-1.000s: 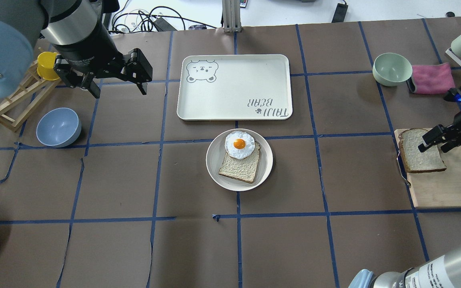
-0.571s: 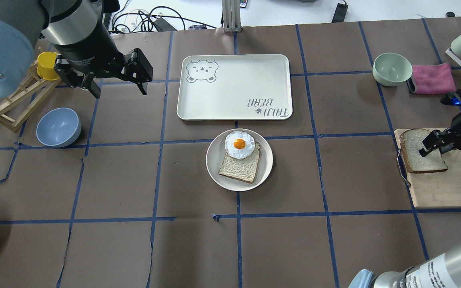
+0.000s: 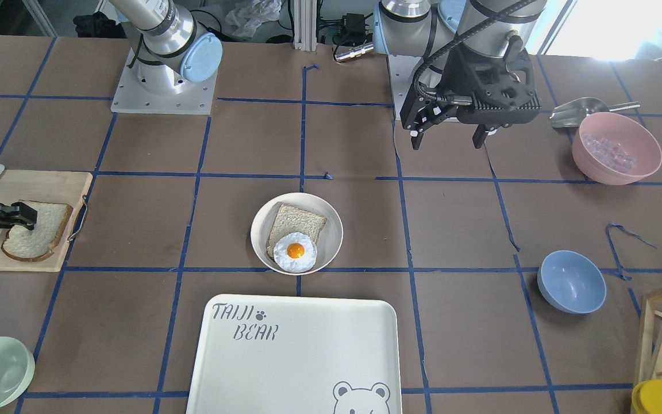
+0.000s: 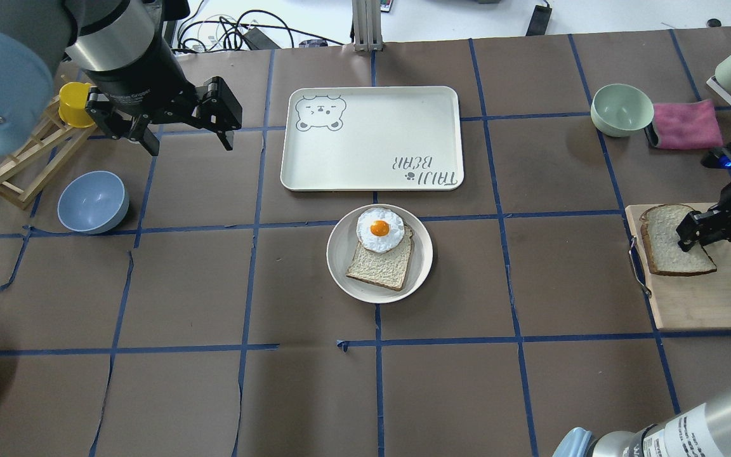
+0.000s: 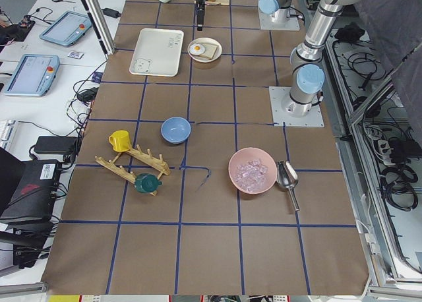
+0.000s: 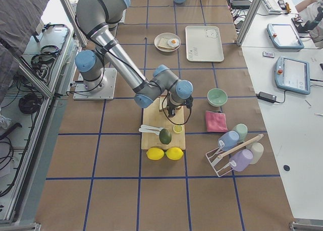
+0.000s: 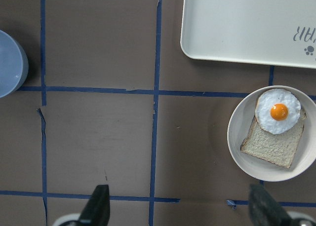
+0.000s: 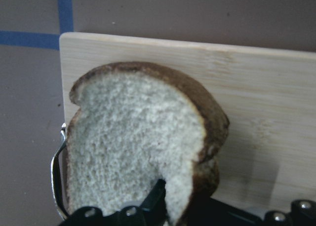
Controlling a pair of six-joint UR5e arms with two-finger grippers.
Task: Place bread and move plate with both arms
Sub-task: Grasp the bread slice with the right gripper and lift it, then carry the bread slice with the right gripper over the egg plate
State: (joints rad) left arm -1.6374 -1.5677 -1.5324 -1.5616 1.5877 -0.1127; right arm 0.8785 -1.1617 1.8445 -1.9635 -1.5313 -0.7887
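Observation:
The bread (image 4: 667, 244), a thick pale slice with a brown crust, lies on a wooden cutting board (image 4: 702, 298) at the far right. My right gripper (image 4: 695, 235) is shut on its edge. In the right wrist view the bread (image 8: 133, 142) tilts up at the gripped end. It also shows in the front view (image 3: 41, 236) with the right gripper (image 3: 20, 221). The cream plate (image 4: 340, 266) sits mid-table and holds a tan slice and a fried egg (image 4: 379, 230). My left gripper (image 4: 188, 143) is open and empty, high over the table's far left.
The TAIJI BEAR tray (image 4: 372, 136) lies just behind the plate. A pale green bowl (image 4: 621, 109) and pink cloth (image 4: 686, 124) sit behind the board. A blue bowl (image 4: 92, 202) and a wooden rack with a yellow cup (image 4: 77, 105) stand at the left.
My right gripper has closed from open onto the bread's edge. The slice has shifted slightly right and tipped up. The left arm has not moved.

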